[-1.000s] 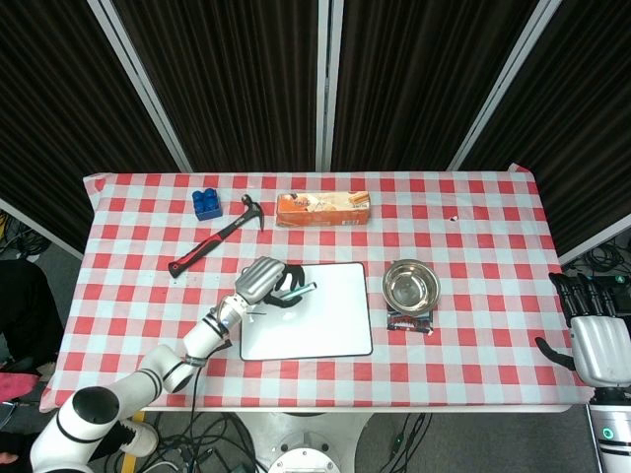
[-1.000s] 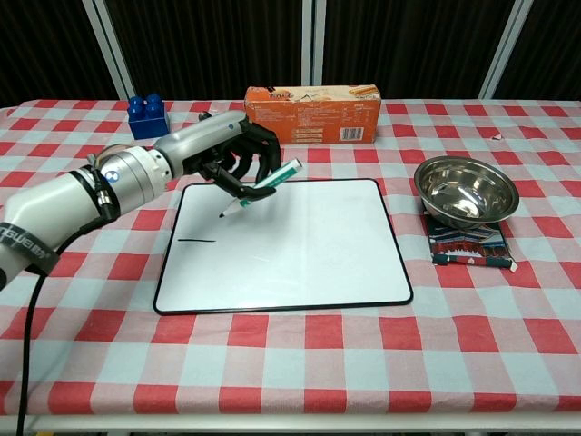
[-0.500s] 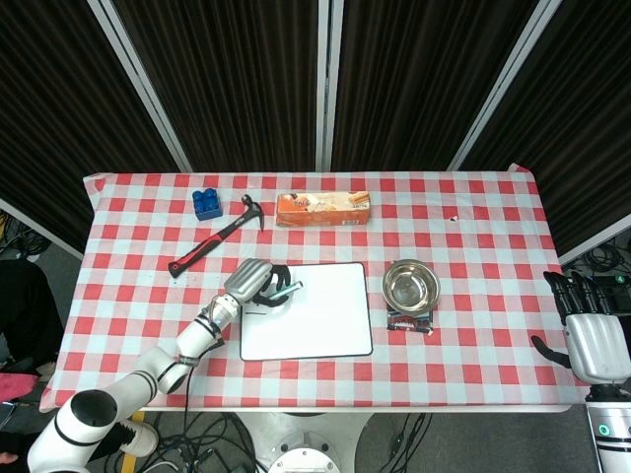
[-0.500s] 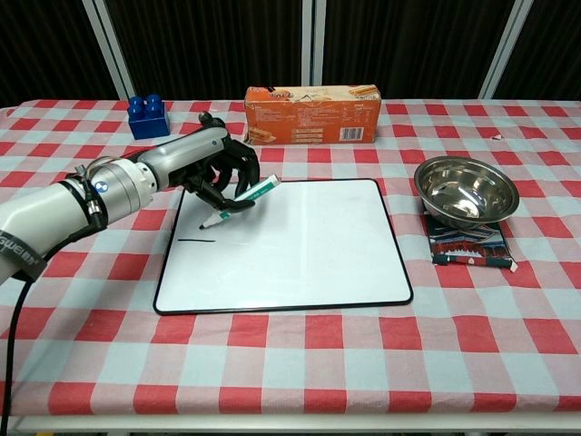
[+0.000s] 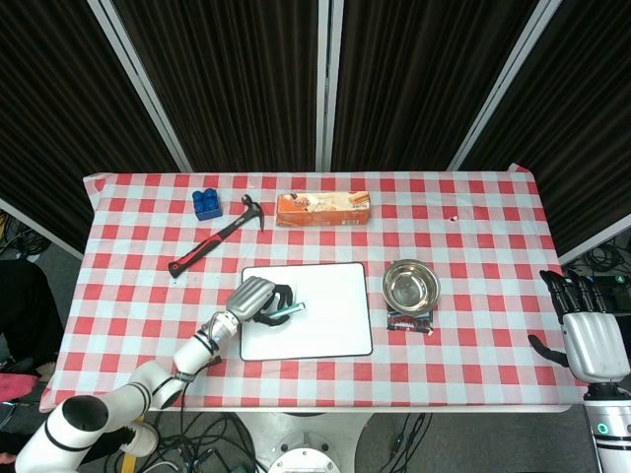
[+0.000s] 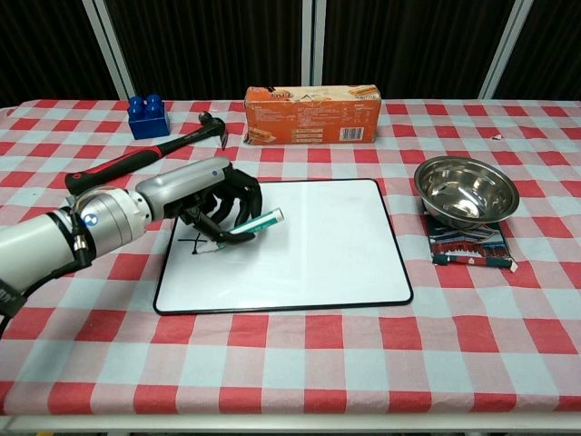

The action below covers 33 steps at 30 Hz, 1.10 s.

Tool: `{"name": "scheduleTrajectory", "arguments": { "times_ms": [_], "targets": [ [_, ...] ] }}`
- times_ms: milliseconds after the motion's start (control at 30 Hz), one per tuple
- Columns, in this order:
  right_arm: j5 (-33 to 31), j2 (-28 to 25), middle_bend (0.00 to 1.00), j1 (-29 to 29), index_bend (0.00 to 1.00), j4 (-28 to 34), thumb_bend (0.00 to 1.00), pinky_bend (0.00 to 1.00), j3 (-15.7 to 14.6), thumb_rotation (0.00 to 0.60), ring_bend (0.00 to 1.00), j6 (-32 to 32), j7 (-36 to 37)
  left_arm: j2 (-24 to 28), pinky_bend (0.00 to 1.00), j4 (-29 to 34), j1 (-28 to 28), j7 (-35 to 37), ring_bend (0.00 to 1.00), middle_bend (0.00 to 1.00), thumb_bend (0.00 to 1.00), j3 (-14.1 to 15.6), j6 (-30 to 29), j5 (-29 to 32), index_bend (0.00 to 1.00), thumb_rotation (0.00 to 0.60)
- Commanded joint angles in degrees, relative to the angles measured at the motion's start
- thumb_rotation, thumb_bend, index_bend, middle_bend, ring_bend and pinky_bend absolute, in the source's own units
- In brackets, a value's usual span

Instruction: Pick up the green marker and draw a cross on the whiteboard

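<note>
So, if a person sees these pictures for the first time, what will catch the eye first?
Probably the left hand, low over the whiteboard at its left part, holding the green marker with the tip down at a dark mark there. Next, the shiny metal bowl to the right of the board, and the orange box standing behind it.

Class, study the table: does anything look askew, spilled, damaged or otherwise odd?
Only one thing: the steel bowl sits partly on a flat snack packet, which sticks out from under its near edge. Nothing looks spilled or damaged.
</note>
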State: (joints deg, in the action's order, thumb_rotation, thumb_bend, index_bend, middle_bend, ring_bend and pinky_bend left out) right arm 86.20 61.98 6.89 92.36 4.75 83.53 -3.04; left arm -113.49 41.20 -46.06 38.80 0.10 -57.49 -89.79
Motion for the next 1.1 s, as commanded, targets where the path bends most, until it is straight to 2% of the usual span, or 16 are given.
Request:
{"name": "scheduleTrajectory", "arguments": {
  "times_ms": [33,100,300,400,500,600,667,733,833,933,1000,1100],
  "targets": [
    [0.3,0.0,0.10,-0.1,0.00,-0.3,0.08,0.09,0.0,0.600,0.00,0.3,0.5,1.3,0.96,4.8,1.9,-2.9,0.72,0.63,0.37,1.3,-0.9,-0.3,0.58,0.600],
    [0.5,0.1,0.10,-0.2,0.00,-0.6,0.08,0.09,0.0,0.600,0.00,0.8,0.9,1.8,0.96,6.3,2.5,-4.2,0.72,0.63,0.37,0.8,-2.5,-0.2,0.58,0.600],
    [1.0,0.0,0.10,-0.6,0.00,-0.8,0.08,0.09,-0.1,0.600,0.00,1.7,1.4,5.9,0.96,11.2,2.1,-6.6,0.72,0.63,0.37,-3.4,-6.5,0.7,0.58,0.600],
    [1.1,0.0,0.10,-0.6,0.00,-0.7,0.09,0.09,-0.1,0.600,0.00,1.9,1.4,9.9,0.96,13.6,2.0,-8.1,0.72,0.63,0.37,-3.9,-5.6,1.2,0.58,0.600],
    [1.1,0.0,0.10,-0.5,0.00,-0.6,0.08,0.09,-0.1,0.600,0.00,1.7,1.2,14.4,0.96,16.3,2.2,-12.1,0.72,0.63,0.37,-3.4,-2.2,2.8,0.58,0.600],
    [1.2,0.2,0.10,-0.2,0.00,-0.6,0.08,0.09,-0.1,0.600,0.00,1.3,1.1,19.1,0.96,20.1,3.7,-18.3,0.72,0.63,0.37,-2.6,2.1,6.4,0.58,0.600],
    [1.2,0.3,0.10,-0.1,0.00,-0.6,0.08,0.09,-0.1,0.600,0.00,1.1,0.9,20.7,0.96,21.1,4.8,-22.7,0.72,0.63,0.37,-2.2,3.0,8.2,0.58,0.600],
    [1.2,0.4,0.10,0.2,0.00,-0.5,0.08,0.09,-0.1,0.600,0.00,0.6,0.7,22.6,0.95,22.6,5.6,-29.3,0.72,0.63,0.37,-1.5,5.2,10.6,0.58,0.600],
    [1.5,0.5,0.10,0.5,0.00,-0.3,0.09,0.09,-0.1,0.600,0.00,0.3,0.4,24.6,0.95,24.9,6.5,-39.0,0.71,0.62,0.37,-0.9,7.5,14.7,0.57,0.600],
    [1.5,0.6,0.10,0.6,0.00,-0.1,0.08,0.09,-0.1,0.600,0.00,0.3,0.2,25.2,0.95,26.5,7.0,-45.2,0.71,0.60,0.37,-1.0,9.3,18.6,0.56,0.600],
    [1.5,0.6,0.10,0.6,0.00,0.0,0.08,0.09,-0.1,0.600,0.00,0.4,0.1,25.5,0.94,27.5,7.2,-47.9,0.68,0.55,0.33,-1.2,9.8,20.5,0.49,0.600],
    [1.4,0.5,0.10,0.6,0.00,0.4,0.08,0.09,-0.1,0.600,0.00,0.4,-0.2,26.3,0.84,29.4,7.9,-51.2,0.49,0.36,0.26,-1.7,8.6,22.5,0.25,0.600]
  ]
}}
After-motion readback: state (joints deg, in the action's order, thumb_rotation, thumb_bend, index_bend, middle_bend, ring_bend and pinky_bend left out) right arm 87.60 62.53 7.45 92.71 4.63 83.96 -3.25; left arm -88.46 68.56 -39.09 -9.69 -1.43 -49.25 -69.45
